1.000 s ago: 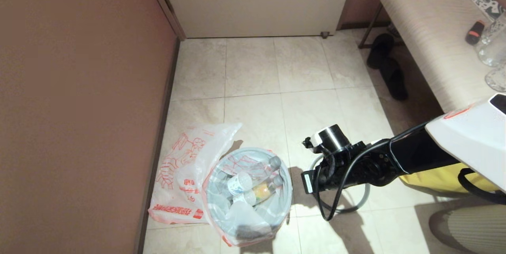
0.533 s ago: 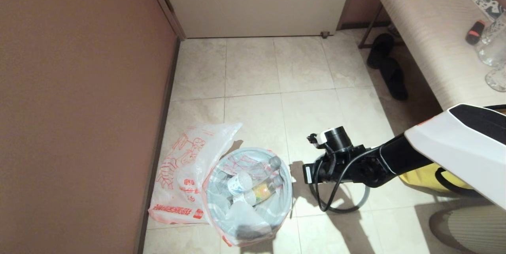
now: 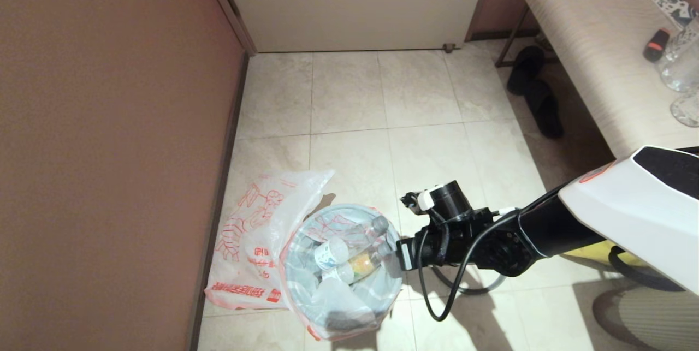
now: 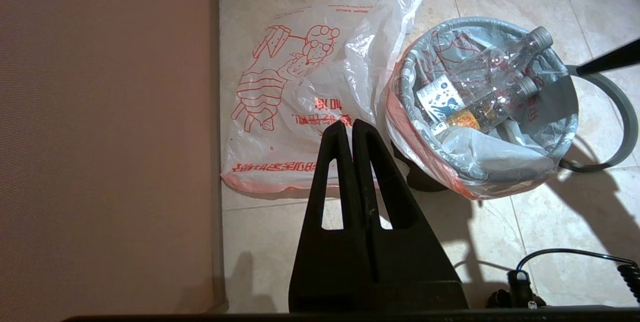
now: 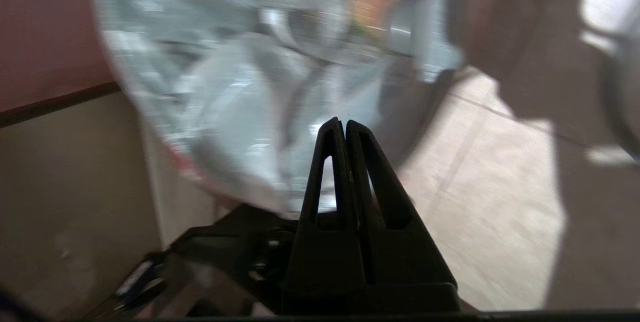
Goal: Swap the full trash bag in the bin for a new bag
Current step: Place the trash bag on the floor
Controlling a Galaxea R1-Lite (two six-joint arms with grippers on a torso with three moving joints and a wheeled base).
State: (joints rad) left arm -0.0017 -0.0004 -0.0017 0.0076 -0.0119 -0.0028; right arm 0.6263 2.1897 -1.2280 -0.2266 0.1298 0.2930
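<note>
Right gripper [image 5: 341, 122] stretched low across floor, fingers pressed together, empty, tip at rim of full trash bag [image 3: 341, 307]. Left gripper [image 4: 352, 125] likewise closed, hovering back from new bag [image 4: 300, 111], which lies flat by the wall.

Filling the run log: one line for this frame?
right gripper: shut, at full trash bag rim | left gripper: shut, idle | new bag: on floor

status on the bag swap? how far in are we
Early. Done: the grey hoop is off the bin and lies on the floor; the new bag lies flat beside the bin. In hand: the right gripper, shut and empty, is at the rim of the full trash bag, which sits in the bin holding bottles. Left gripper hovers shut. Left: pull, reline.
</note>
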